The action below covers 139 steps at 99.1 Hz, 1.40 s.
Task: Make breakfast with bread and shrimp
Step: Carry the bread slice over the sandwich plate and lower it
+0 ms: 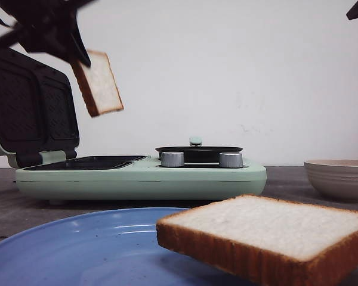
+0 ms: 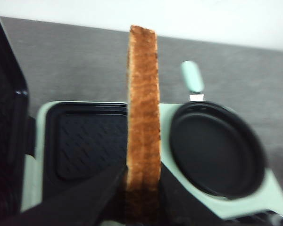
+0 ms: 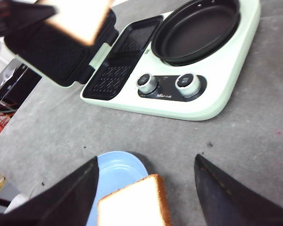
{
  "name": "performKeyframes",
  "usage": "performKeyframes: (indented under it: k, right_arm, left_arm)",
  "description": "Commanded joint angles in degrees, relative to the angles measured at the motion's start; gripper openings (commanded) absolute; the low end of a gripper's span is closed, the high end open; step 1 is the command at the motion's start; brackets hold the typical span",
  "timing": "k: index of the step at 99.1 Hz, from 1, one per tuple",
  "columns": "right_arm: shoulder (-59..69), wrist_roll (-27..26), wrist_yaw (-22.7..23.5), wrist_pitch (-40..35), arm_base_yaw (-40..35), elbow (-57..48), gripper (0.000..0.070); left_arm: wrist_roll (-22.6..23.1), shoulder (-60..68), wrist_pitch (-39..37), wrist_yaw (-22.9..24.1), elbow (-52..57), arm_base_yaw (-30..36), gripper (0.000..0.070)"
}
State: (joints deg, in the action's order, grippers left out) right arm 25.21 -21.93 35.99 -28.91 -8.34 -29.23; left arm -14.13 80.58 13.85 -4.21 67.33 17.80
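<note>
We have one thick square slice of white bread with a brown crust (image 1: 97,82) up in the air. Our left gripper (image 2: 142,181) pinches it by one edge, so it hangs tilted above the black ridged sandwich tray (image 2: 87,146). That tray sits in the pale green breakfast maker (image 1: 140,176), and its dark lid (image 1: 30,107) stands open to the left of it. Next to the tray is a round black pan (image 2: 216,149), and it has nothing in it.

The other slice of bread (image 1: 268,229) lies at the edge of the round blue plate (image 1: 77,250), close to us on the grey table (image 3: 254,136). Our right gripper (image 3: 146,188) hangs over that slice with its fingers spread wide, not touching it.

We think this step is putting the first slice into the tray. Next, the left gripper should go down, lay the bread flat in the tray, and let go. A beige bowl (image 1: 339,177) waits off to the right. We see no shrimp.
</note>
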Motion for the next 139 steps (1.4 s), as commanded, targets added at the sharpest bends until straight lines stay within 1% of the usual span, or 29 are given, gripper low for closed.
performKeyframes:
  k: [1, 7, 12, 25, 34, 45, 51, 81, 106, 119, 129, 139]
  right_arm:
    - [0.07, 1.44, -0.02, 0.5, -0.52, -1.01, 0.039]
    - [0.07, 1.44, -0.02, 0.46, -0.72, -1.01, 0.039]
    - [0.07, 1.44, -0.02, 0.46, -0.85, -1.01, 0.039]
    - [0.07, 1.51, -0.02, 0.31, -0.96, -1.01, 0.039]
    - [0.07, 1.77, -0.04, -0.15, -0.96, -1.01, 0.039]
    - [0.07, 1.84, -0.04, -0.55, -0.96, -1.01, 0.039]
    - [0.07, 1.84, -0.07, -0.7, -0.96, -1.01, 0.039]
    - [0.09, 1.81, -1.01, -0.79, -0.96, -1.01, 0.039]
    - [0.13, 1.84, -1.55, -1.18, -0.96, -1.01, 0.039]
    - [0.13, 1.84, -1.75, -1.18, -0.96, -1.01, 0.039]
    - [0.15, 1.84, -1.75, -1.2, -0.96, -1.01, 0.039]
    - [0.13, 1.84, -1.73, -1.2, -0.96, -1.01, 0.039]
  left_arm:
    - [3.39, 2.6, -0.24, 2.62, 3.87, 0.87, 0.0004]
    - [5.68, 5.46, 0.98, 6.03, 6.71, 1.84, 0.0004]
    - [8.57, 7.87, 2.51, 8.41, 9.27, 2.8, 0.0004]
    - [14.97, 12.87, 5.79, 12.66, 13.94, 4.63, 0.0004]
    - [17.46, 15.67, 7.87, 17.59, 16.33, 5.88, 0.0004]
    - [20.37, 18.47, 9.6, 26.16, 18.23, 7.28, 0.0004]
    - [22.6, 19.34, 9.7, 28.3, 18.45, 7.8, 0.0004]
    - [27.87, 23.06, 9.44, 29.97, 18.45, 8.55, 0.0004]
    - [32.74, 24.48, 6.69, 34.32, 18.45, 9.35, 0.0004]
    - [33.11, 24.48, 4.74, 34.14, 18.45, 9.66, 0.0003]
    - [33.0, 24.85, 4.85, 33.11, 18.45, 9.66, 0.0003]
    - [32.96, 25.57, 5.92, 33.05, 18.45, 9.66, 0.0003]
